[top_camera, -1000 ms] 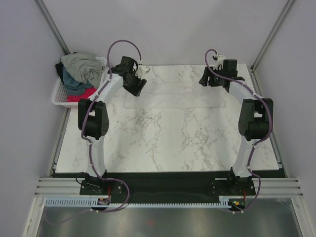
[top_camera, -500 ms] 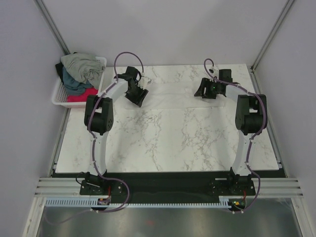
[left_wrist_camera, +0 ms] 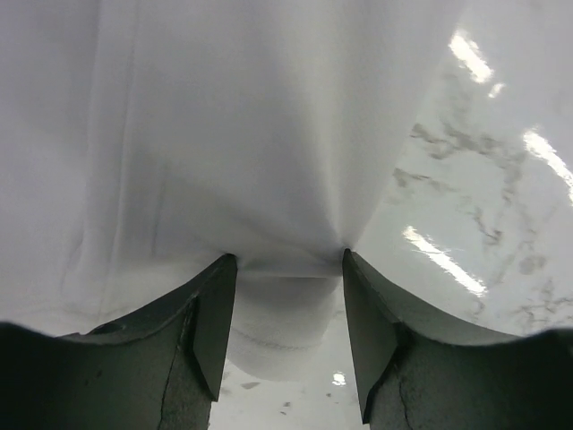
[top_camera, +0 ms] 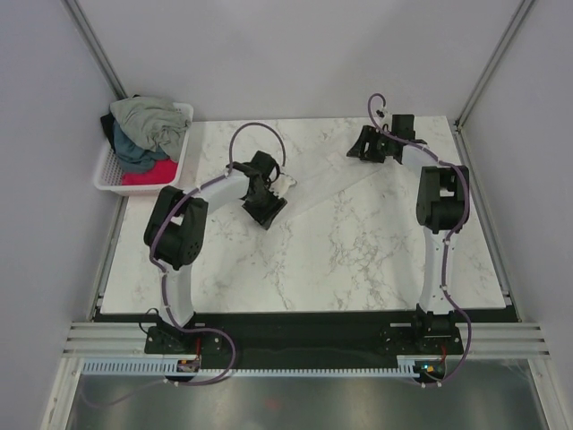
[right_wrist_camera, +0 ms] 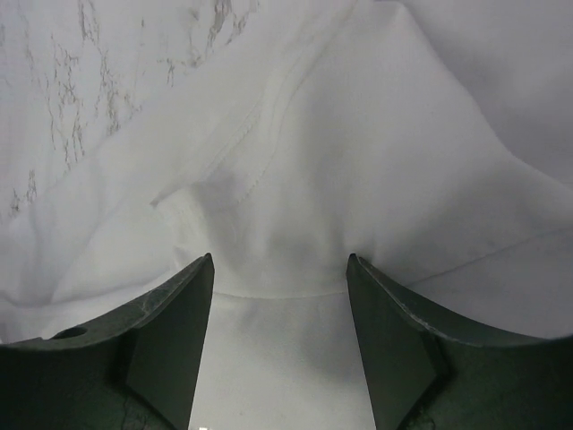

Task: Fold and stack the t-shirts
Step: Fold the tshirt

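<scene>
The plain white t-shirt lies stretched in a diagonal band across the far half of the marble table, between my two grippers. My left gripper is shut on its near-left end; in the left wrist view the cloth bunches between the jaws of that gripper. My right gripper is part open at its far-right end; in the right wrist view a hem of the shirt runs between the jaws of that gripper. The grey-green t-shirt, dark teal t-shirt and red-pink t-shirt sit heaped in the basket.
The white lattice basket stands off the table's far-left corner. The marble table is bounded by grey walls left, right and behind. A black strip with the arm bases runs along the near edge.
My left gripper has moved nearer and to the right, pulling the white t-shirt's end with it. The right gripper has shifted a little left at the back. The shirt now lies diagonally.
</scene>
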`<state>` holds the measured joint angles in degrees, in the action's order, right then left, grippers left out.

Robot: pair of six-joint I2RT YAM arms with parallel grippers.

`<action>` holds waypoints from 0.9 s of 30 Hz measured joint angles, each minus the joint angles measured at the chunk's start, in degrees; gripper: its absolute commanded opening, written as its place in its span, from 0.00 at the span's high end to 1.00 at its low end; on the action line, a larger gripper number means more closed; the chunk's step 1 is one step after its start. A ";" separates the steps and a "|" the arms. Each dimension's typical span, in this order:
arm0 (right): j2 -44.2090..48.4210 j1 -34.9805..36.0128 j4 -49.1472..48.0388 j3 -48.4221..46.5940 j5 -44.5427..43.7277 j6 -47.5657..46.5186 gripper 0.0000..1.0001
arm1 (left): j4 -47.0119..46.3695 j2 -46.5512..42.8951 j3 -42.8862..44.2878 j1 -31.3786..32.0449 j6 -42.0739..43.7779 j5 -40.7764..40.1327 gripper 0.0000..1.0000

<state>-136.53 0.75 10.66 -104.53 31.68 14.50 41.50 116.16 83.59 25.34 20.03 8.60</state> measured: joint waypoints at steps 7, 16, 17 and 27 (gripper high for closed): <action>-4.61 1.81 -2.67 -6.32 -0.20 2.05 0.29 | 0.24 -4.11 -6.01 10.62 -0.42 -1.05 0.42; -5.18 4.02 -3.93 -7.45 -1.05 3.30 0.28 | 2.12 -6.12 -7.48 18.25 -0.87 -1.01 0.39; -4.70 3.87 -3.65 -7.26 -1.11 3.39 0.28 | 2.97 -6.45 -7.10 18.27 -0.83 -2.40 0.37; 7.15 0.15 -3.56 1.22 -1.57 4.63 0.28 | 4.63 -12.46 -0.15 16.13 1.07 -7.17 0.36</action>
<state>-129.38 0.91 7.09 -103.31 30.11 19.14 46.13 103.70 83.44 41.47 21.10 1.43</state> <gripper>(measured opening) 0.717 0.637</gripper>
